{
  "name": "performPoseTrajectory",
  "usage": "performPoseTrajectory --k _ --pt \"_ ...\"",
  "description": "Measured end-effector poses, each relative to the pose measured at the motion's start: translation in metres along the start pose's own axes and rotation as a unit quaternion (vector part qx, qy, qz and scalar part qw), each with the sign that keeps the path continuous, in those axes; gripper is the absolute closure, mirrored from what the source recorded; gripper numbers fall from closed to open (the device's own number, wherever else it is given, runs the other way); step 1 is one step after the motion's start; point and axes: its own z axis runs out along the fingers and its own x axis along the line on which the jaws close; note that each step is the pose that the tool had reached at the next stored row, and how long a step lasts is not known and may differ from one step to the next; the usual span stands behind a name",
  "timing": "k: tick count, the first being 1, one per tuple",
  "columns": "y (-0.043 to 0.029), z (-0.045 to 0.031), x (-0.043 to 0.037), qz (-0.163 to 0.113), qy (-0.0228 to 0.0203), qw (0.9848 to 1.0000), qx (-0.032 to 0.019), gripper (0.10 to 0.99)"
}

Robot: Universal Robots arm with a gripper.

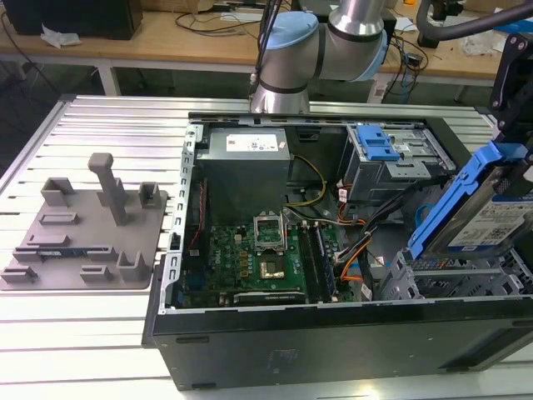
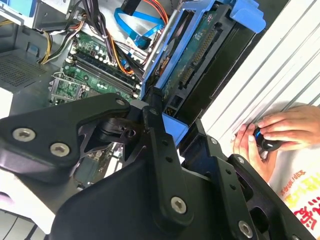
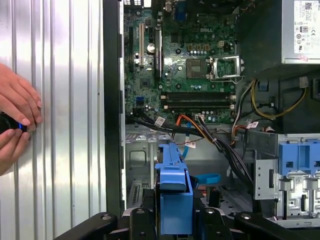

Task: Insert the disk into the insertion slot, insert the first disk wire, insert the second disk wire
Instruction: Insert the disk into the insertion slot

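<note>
Jaws of the gripper (image 3: 175, 217) clamp one disk (image 1: 487, 221), tilted above the slot (image 1: 450, 283); the exterior view shows its label, both wrist views two hands (image 3: 20, 100) on the table (image 3: 65, 125).

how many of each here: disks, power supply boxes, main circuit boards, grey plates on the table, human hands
disk: 1
power supply box: 1
main circuit board: 1
grey plate: 1
person's hands: 2
total: 6
</note>
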Motion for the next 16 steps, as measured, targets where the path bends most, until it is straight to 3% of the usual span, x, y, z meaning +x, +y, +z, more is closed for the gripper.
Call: performPoseTrajectory --k 16 --pt "0.0001 0.0092 0.0013 0.000 0.0000 1.0000 0.0000 0.718"
